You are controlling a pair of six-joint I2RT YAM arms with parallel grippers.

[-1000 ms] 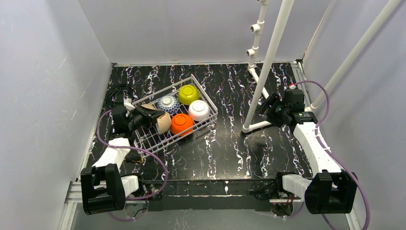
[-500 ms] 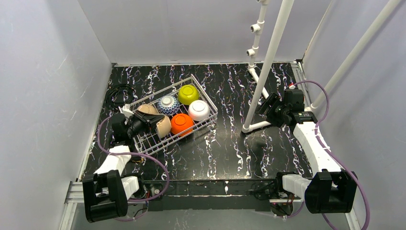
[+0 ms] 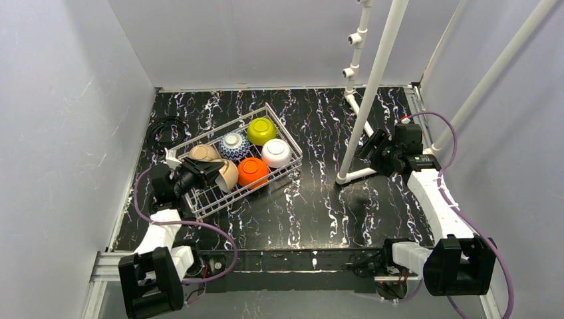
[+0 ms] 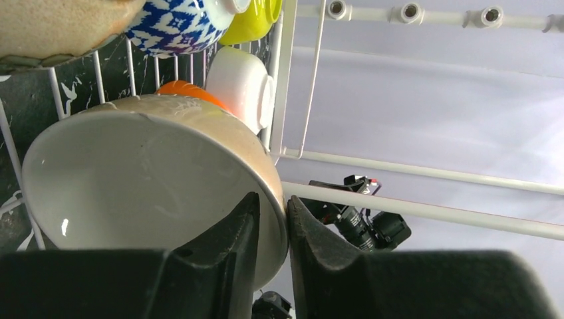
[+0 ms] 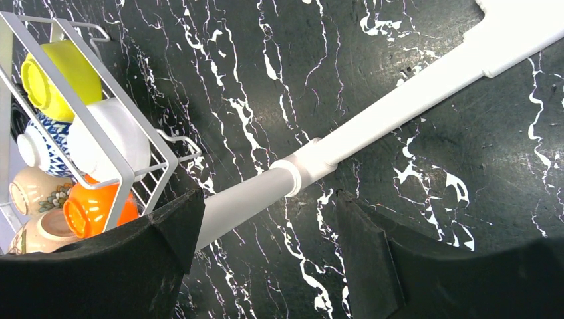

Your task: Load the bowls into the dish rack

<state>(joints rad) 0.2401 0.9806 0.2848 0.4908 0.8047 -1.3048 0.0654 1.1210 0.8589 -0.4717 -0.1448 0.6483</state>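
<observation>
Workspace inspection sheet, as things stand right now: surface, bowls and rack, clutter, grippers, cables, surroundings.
Surface: black marble-look tabletop with white veins.
Job's things: the dish rack holds all six bowls. The yellow-green bowl, blue-white bowl, white bowl, orange bowl and one tan bowl sit upside down. The tilted tan bowl lies on its side.
Clutter: nothing seen.
Grippers: the left gripper is closing on the tilted tan bowl's rim. The right gripper is open above the foot of the pipe frame.
Cables: purple cables run along both arms. A black coil lies on the table, left of the rack.
Surroundings: pale walls on three sides.
</observation>
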